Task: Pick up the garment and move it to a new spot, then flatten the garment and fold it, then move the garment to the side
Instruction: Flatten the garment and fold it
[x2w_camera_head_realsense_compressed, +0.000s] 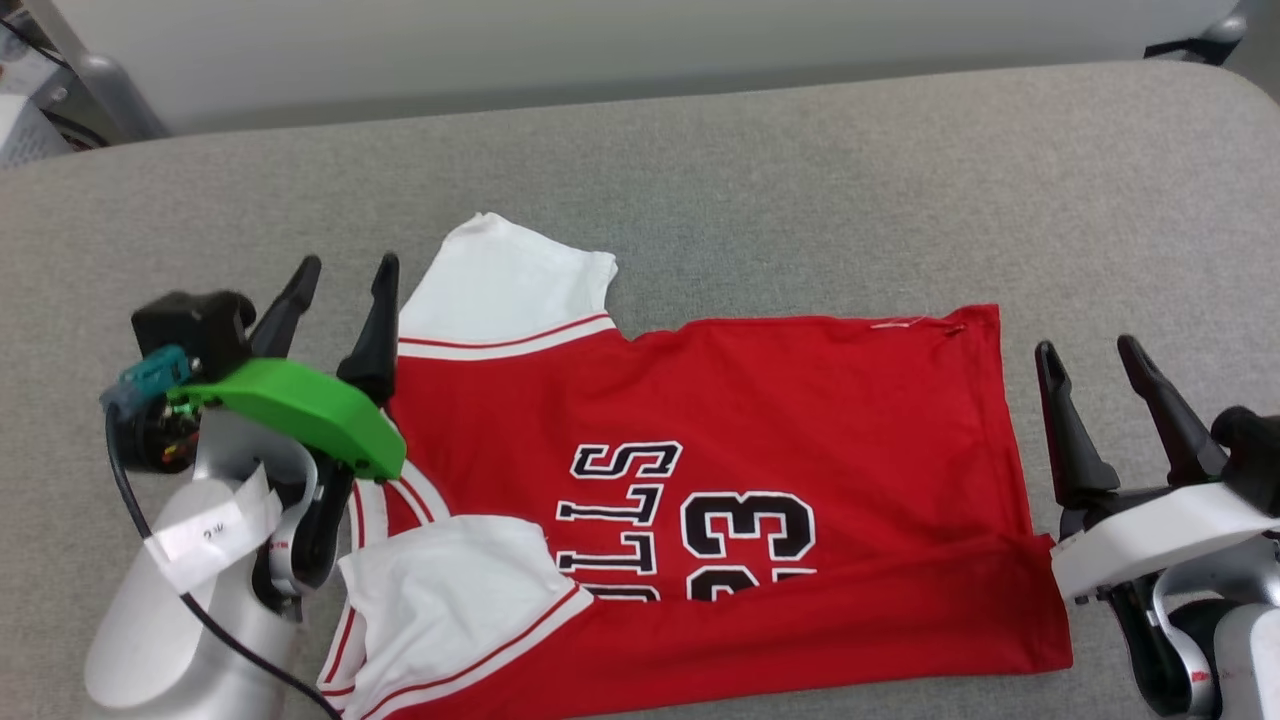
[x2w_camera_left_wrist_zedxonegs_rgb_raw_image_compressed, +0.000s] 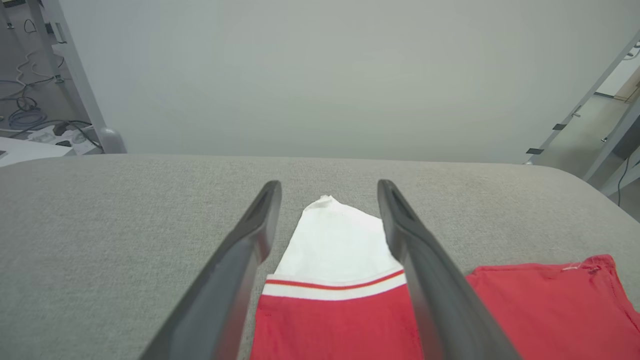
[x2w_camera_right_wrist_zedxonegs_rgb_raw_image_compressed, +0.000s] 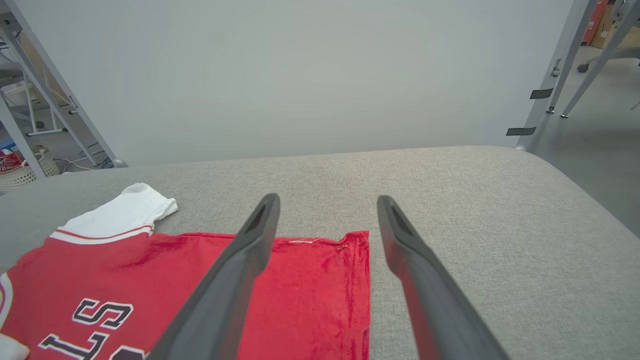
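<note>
lying spread across the grey worktop, the garment runs sideways in the head view, collar end toward 9 o'clock and hem toward 3 o'clock. its 6 o'clock long edge is turned up over the body, covering the lower part of the black lettering and the number, and the near white sleeve lies folded in on the red cloth. so the moving and flattening look done and a first fold looks made, as i judge it. the far sleeve sticks out toward 11 o'clock, not yet tucked, and the 12 o'clock long edge is unfolded; further folds and the shift to the side remain. the left gripper sits at the collar end, jaws apart and empty; whether its fingers touch the cloth i cannot tell. the right gripper sits just beyond the hem, jaws apart, holding nothing.
</note>
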